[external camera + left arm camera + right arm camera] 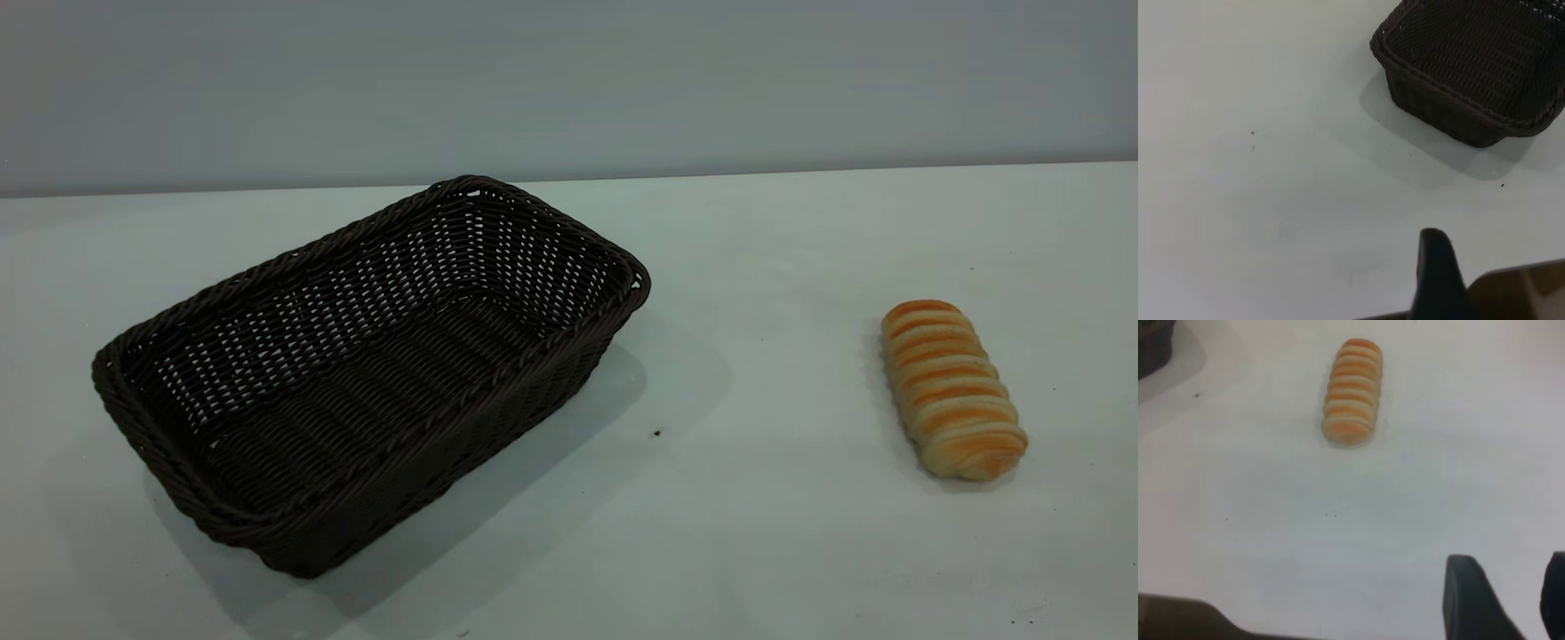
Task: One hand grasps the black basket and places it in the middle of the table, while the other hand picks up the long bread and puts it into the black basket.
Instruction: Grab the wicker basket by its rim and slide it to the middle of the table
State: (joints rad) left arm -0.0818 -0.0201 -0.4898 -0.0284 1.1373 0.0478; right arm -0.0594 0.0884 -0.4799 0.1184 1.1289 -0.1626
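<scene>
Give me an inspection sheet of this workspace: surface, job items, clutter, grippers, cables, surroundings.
Surface: white table, matte, with a few tiny dark specks.
Black basket: upright and empty, on the table's left part, set at an angle.
Long bread: lying flat on the table's right part, well apart from the basket, untouched.
Clutter: nothing seen.
Left gripper: only one dark finger shows in its wrist view, above bare table short of the basket; holds nothing.
Right gripper: two fingers stand apart, empty, above bare table short of the bread.
Cables: nothing seen.
Surroundings: plain grey wall behind the table.
</scene>
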